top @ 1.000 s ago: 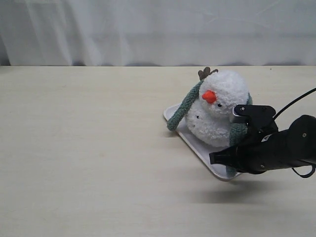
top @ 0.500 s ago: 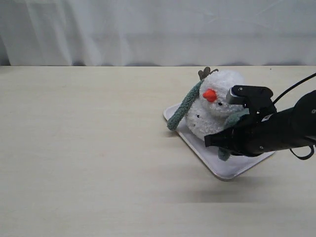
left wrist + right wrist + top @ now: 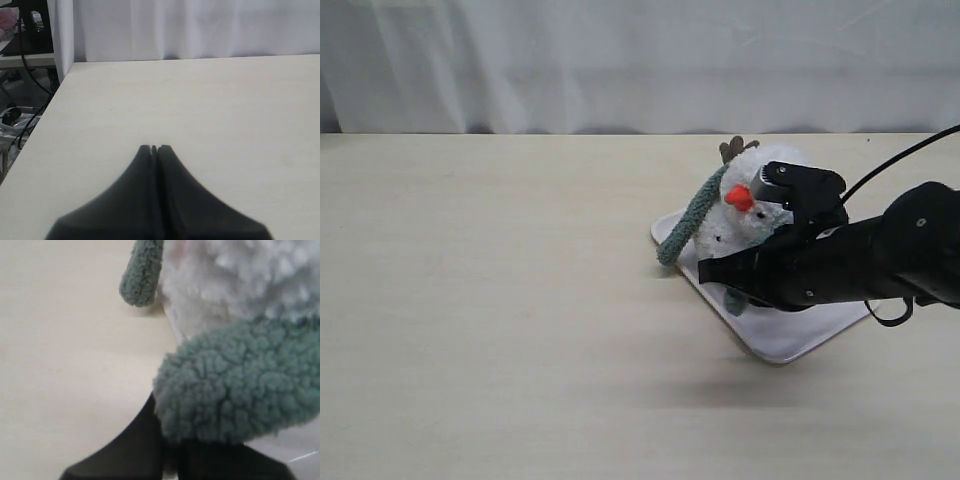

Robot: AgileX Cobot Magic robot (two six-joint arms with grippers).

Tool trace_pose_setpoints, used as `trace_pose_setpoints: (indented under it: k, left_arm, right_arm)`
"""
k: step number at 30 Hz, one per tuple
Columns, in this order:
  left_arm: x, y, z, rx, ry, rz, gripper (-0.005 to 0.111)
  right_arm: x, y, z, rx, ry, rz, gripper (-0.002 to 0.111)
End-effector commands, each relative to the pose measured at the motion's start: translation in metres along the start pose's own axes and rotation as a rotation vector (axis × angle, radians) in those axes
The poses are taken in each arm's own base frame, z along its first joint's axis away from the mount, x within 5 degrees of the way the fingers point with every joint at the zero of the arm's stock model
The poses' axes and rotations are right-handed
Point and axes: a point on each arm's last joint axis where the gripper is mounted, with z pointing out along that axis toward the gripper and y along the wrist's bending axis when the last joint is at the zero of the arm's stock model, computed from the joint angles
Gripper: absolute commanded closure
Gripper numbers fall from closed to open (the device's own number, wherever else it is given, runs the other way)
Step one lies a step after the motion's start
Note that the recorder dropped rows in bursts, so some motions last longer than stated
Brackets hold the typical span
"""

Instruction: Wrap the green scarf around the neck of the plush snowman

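The plush snowman (image 3: 732, 232) sits on a white tray (image 3: 790, 342) at the right of the pale table (image 3: 500, 300), leaning a little, with its orange nose (image 3: 741, 197) turned toward the near side and a brown twig arm (image 3: 734, 149) poking up at its far edge. The green scarf (image 3: 688, 226) runs from behind the head down the snowman's left flank, and its rounded end hangs just over the tray's left corner. The other end comes around the right of the toy and across its front. There the right gripper (image 3: 708, 270) reaches in from the right and covers most of the body and the neck, so how the fabric lies in the crease cannot be told. In the right wrist view its dark jaws are pressed together on that fuzzy end, which bulges out beyond them against the white plush. The left gripper (image 3: 154, 148) hovers over bare table, its two fingers meeting tip to tip with nothing between them.
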Motion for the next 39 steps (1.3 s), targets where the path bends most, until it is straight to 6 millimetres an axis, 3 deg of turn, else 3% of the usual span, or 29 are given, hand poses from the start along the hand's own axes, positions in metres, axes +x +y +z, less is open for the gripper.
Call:
trace_pose_setpoints:
  k: [1, 11, 17, 21, 23, 31, 39]
  left_arm:
    - [0.0, 0.0, 0.0, 0.0, -0.011, -0.003, 0.107]
    - [0.0, 0.0, 0.0, 0.0, -0.014, -0.003, 0.107]
    - [0.0, 0.0, 0.0, 0.0, -0.012, -0.003, 0.107]
    - [0.0, 0.0, 0.0, 0.0, -0.012, -0.003, 0.107]
    - [0.0, 0.0, 0.0, 0.0, -0.012, -0.003, 0.107]
    - [0.0, 0.0, 0.0, 0.0, -0.012, -0.003, 0.107]
    - [0.0, 0.0, 0.0, 0.0, -0.012, -0.003, 0.107]
  right_arm:
    - [-0.005, -0.001, 0.005, 0.033, -0.071, -0.013, 0.104]
    - [0.009, -0.008, 0.029, 0.066, 0.021, -0.064, 0.102]
    - [0.009, -0.003, 0.023, 0.023, 0.061, -0.114, 0.076]
    - [0.007, 0.01, 0.012, -0.067, 0.144, -0.146, 0.055]
    - [0.006, 0.015, 0.005, -0.107, 0.174, -0.152, 0.052]
    - [0.006, 0.036, -0.028, -0.267, 0.321, -0.191, 0.051]
    - [0.007, 0.044, -0.047, -0.335, 0.352, -0.181, 0.052]
